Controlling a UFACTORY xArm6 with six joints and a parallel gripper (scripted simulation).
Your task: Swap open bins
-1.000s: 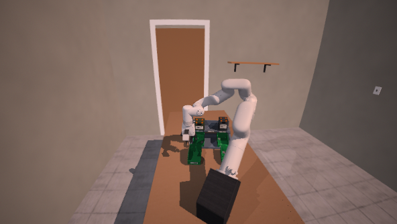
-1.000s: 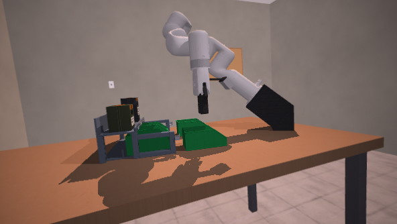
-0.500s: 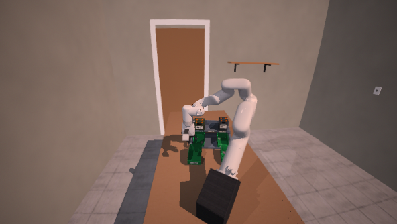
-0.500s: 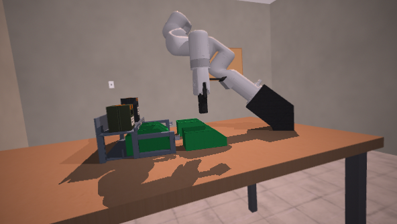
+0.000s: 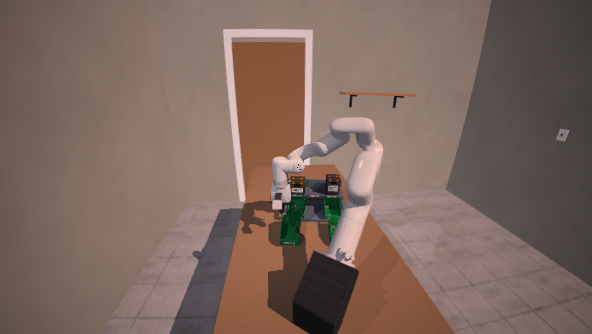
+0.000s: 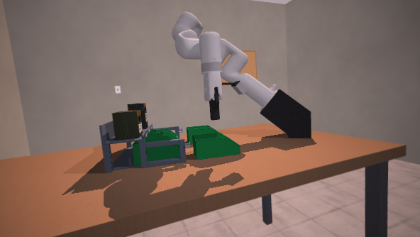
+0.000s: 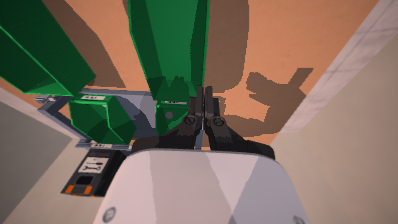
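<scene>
My gripper (image 6: 214, 115) (image 7: 203, 95) is shut on nothing and hangs in the air above the table, pointing down. Below it a long green bin (image 7: 170, 45) (image 6: 216, 145) (image 5: 291, 230) lies on the table with one end at the shelf front; the fingers are over its side next to the shelf. A second green bin (image 7: 35, 50) (image 6: 200, 129) lies on the table beside it. Green bins (image 7: 100, 117) (image 6: 159, 147) also sit in the lower places of the grey shelf (image 6: 106, 142) (image 7: 50, 102). I cannot tell which bins hold parts.
Two dark bins (image 6: 126, 124) (image 6: 140, 111) (image 7: 92, 172) stand on the shelf's top board. The arm's black base block (image 5: 325, 295) (image 6: 289, 115) sits on the brown table (image 6: 319, 152). The table's edge runs close on the gripper's side (image 7: 320, 85).
</scene>
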